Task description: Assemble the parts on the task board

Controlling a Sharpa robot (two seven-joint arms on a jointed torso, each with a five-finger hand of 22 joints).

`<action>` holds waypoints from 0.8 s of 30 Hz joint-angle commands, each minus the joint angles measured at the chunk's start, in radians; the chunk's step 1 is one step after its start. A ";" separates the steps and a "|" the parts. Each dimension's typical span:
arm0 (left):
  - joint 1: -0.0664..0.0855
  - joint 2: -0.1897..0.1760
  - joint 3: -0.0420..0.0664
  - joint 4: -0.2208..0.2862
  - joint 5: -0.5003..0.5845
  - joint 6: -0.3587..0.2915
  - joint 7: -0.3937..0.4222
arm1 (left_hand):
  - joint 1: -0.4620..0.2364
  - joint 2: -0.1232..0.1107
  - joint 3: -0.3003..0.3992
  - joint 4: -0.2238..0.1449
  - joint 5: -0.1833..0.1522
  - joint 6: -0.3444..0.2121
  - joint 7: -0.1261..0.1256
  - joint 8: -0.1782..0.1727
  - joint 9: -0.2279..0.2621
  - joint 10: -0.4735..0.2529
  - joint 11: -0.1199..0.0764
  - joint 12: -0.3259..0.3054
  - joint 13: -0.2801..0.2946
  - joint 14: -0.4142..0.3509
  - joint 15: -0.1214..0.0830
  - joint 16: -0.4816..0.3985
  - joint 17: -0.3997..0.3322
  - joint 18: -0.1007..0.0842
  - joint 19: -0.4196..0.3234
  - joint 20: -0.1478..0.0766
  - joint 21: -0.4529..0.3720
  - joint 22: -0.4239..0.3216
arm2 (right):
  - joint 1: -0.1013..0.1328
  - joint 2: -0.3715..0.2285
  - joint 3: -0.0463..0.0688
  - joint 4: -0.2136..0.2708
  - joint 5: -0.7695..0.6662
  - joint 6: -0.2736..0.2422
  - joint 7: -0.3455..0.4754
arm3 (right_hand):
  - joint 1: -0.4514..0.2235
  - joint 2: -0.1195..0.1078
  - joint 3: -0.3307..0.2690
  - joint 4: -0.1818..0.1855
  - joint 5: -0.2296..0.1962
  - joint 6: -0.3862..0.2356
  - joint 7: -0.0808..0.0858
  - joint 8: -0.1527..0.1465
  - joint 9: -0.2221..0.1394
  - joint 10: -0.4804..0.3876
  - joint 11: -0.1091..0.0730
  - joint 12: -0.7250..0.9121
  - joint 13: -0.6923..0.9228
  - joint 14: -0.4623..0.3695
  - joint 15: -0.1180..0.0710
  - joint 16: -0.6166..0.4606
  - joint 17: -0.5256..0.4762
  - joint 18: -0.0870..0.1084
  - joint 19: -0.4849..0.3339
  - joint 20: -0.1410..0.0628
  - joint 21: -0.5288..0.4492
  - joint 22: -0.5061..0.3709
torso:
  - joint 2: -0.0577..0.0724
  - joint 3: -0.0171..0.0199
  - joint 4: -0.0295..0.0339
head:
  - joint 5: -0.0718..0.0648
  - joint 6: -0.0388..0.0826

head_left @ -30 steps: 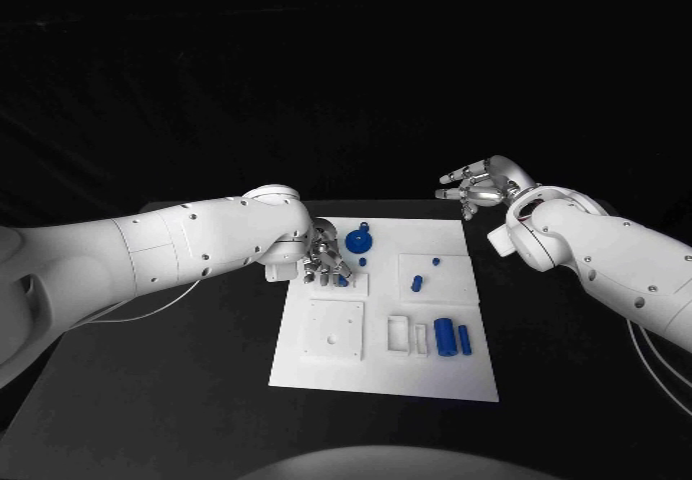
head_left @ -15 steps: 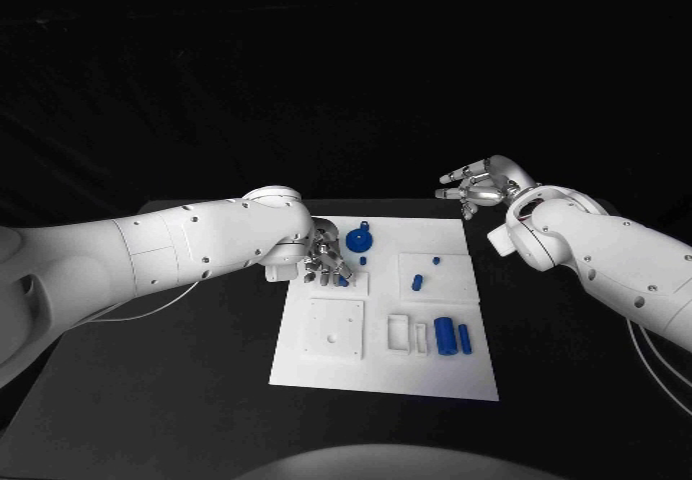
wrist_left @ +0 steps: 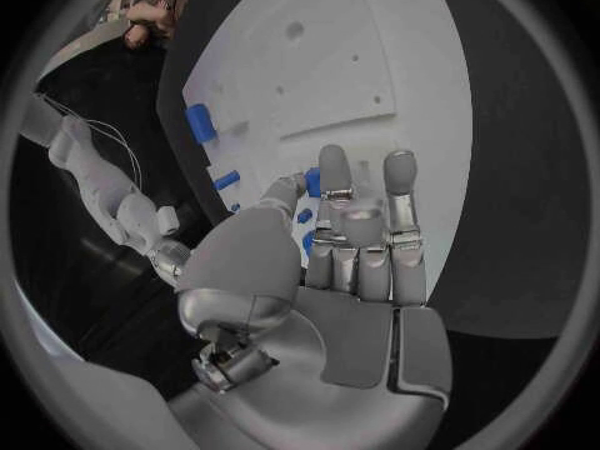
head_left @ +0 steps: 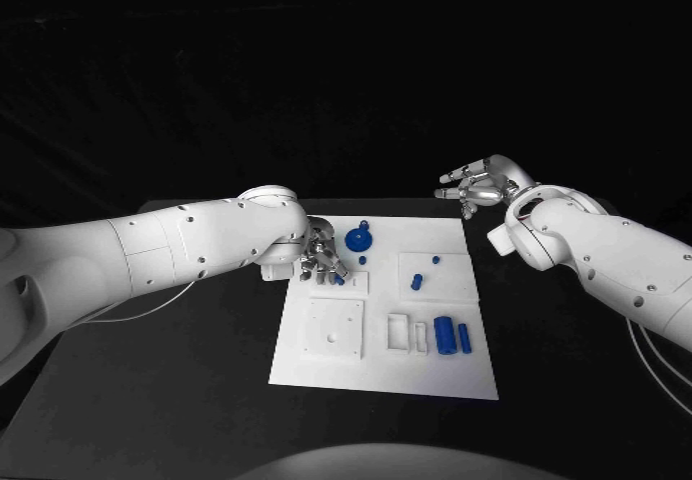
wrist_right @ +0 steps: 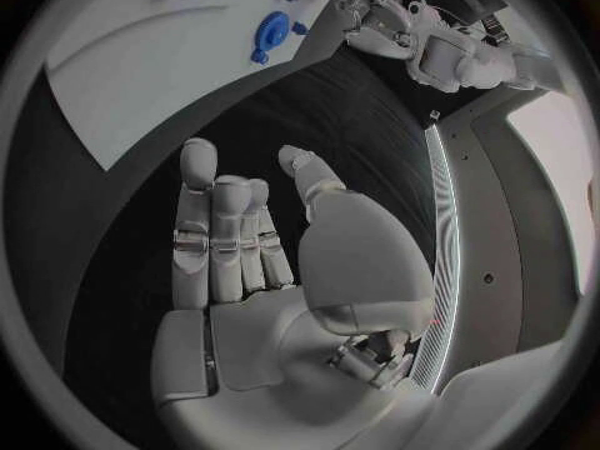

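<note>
I am holding my left hand point(head_left: 323, 256) low over the far left corner of the task board point(head_left: 387, 375), fingers half curled, pinching a small blue part point(wrist_left: 313, 181). The blue round part point(head_left: 359, 239) is lying just beside it. My right hand point(head_left: 477, 186) is hovering empty, fingers spread, beyond the board's far right corner.

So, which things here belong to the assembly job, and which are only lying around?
Belong to the job:
- task board
- blue round part
- blue cylinders
- small blue pegs
- left hand, over the board's far left corner
- right hand, raised beyond the board, holding nothing

Lying about:
- nothing
</note>
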 commanded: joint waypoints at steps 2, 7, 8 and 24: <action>0.000 0.000 0.000 0.003 -0.006 -0.016 0.006 | 0.011 0.001 0.228 -0.220 0.004 0.004 -0.002 0.004 0.001 0.052 -0.015 0.005 -0.001 0.001 -0.004 0.005 0.001 0.011 0.006 0.001 0.000 0.018 | -0.001 0.001 0.000 0.001 -0.015 0.012 0.005 | -0.010 0.004 -0.006 -0.002 0.005 -0.001 0.002 -0.001 -0.001 -0.001 -0.008 0.002 -0.001 0.001 -0.006 -0.002 0.000 0.017 0.027 -0.007 -0.006 0.013 | 0.000 -0.0002 0.0014 | 0.001 0.001; -0.001 0.001 0.000 0.003 -0.006 -0.029 0.007 | 0.011 0.000 0.228 -0.220 0.006 0.004 -0.003 0.004 0.001 0.052 -0.015 0.006 -0.002 0.002 -0.005 0.006 0.003 0.011 0.006 0.001 0.000 0.018 | -0.001 0.002 0.000 0.000 -0.015 0.012 0.005 | -0.010 0.004 -0.006 -0.002 0.005 -0.001 0.002 -0.001 -0.001 -0.001 -0.008 0.002 -0.001 0.001 -0.006 -0.002 0.000 0.017 0.027 -0.007 -0.006 0.013 | 0.000 -0.0007 0.0009 | 0.002 0.000; -0.001 0.002 0.000 0.004 -0.007 -0.031 0.007 | 0.011 0.000 0.228 -0.220 0.006 0.004 -0.003 0.004 0.001 0.052 -0.015 0.006 -0.002 0.002 -0.005 0.006 0.003 0.011 0.006 0.001 0.000 0.018 | -0.001 0.002 0.000 0.000 -0.015 0.012 0.005 | -0.010 0.004 -0.006 -0.002 0.005 -0.001 0.002 -0.001 -0.001 -0.001 -0.008 0.002 -0.001 0.001 -0.006 -0.002 0.000 0.017 0.027 -0.007 -0.006 0.013 | 0.000 -0.0012 0.0013 | 0.002 0.000; -0.003 0.006 -0.002 0.005 -0.009 -0.022 0.007 | 0.011 0.001 0.229 -0.219 0.006 0.005 -0.003 0.004 0.001 0.052 -0.015 0.006 -0.003 0.002 -0.005 0.006 0.003 0.011 0.007 0.001 0.000 0.018 | -0.002 0.003 0.000 -0.001 -0.015 0.014 0.005 | -0.010 0.004 -0.006 -0.002 0.005 -0.001 0.002 -0.001 -0.001 -0.001 -0.008 0.002 -0.001 0.001 -0.006 -0.002 0.000 0.017 0.027 -0.007 -0.006 0.013 | 0.000 0.0014 -0.0011 | 0.006 -0.002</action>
